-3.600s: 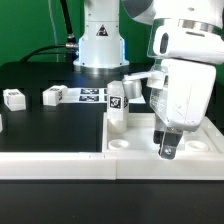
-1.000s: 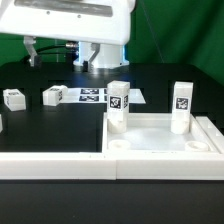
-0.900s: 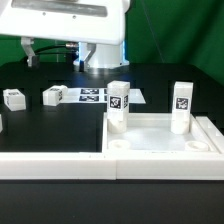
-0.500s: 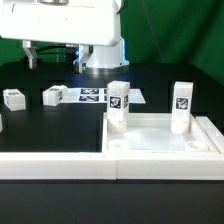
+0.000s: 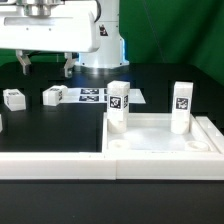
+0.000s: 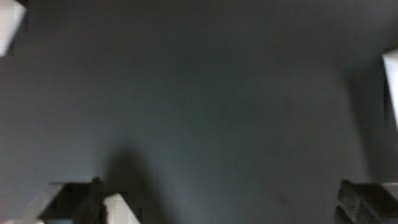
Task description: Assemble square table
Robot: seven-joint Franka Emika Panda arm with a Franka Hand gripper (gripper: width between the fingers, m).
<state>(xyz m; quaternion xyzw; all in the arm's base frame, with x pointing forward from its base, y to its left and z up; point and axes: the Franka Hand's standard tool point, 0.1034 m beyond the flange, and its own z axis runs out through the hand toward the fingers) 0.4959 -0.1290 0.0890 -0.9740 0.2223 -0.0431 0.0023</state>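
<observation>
The white square tabletop (image 5: 160, 136) lies at the exterior view's right, rim up. Two white tagged legs stand upright in its far sockets, one on the left (image 5: 118, 106) and one on the right (image 5: 181, 107). Two loose legs (image 5: 13, 98) (image 5: 53, 95) lie on the black table at the left. My gripper (image 5: 45, 68) hangs open and empty above the table behind the loose legs, touching nothing. In the wrist view the gripper (image 6: 222, 205) shows only dark table between its spread fingers (image 6: 80, 200).
The marker board (image 5: 100, 96) lies flat between the loose legs and the tabletop. A long white rail (image 5: 50, 163) runs along the front edge. The robot's base (image 5: 100, 50) stands at the back.
The gripper has let go of the right leg, which now stands alone in its socket. The arm has moved to the exterior view's left and risen, bringing its open fingers into view.
</observation>
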